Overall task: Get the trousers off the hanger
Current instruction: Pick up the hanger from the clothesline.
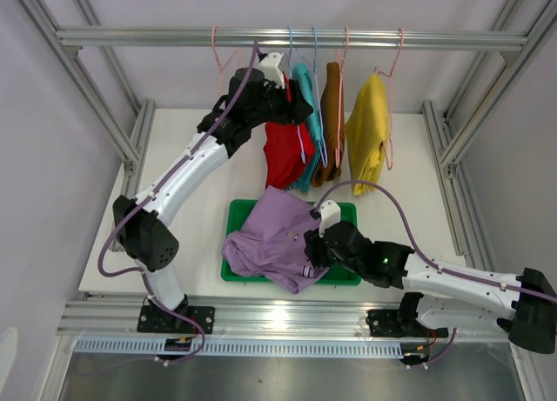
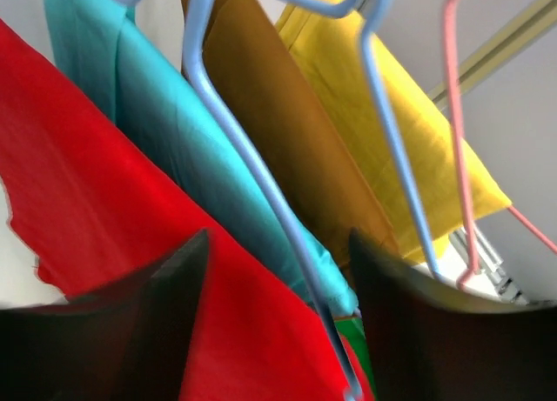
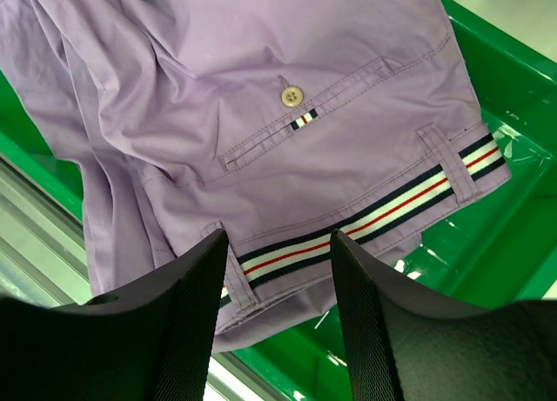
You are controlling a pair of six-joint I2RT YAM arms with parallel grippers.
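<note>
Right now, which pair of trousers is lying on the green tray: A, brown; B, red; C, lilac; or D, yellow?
C: the lilac pair lies across the tray, while the red pair, teal pair, brown pair and yellow pair hang from the rail.

The left arm and right arm have white links, black joints, trailing purple cables
</note>
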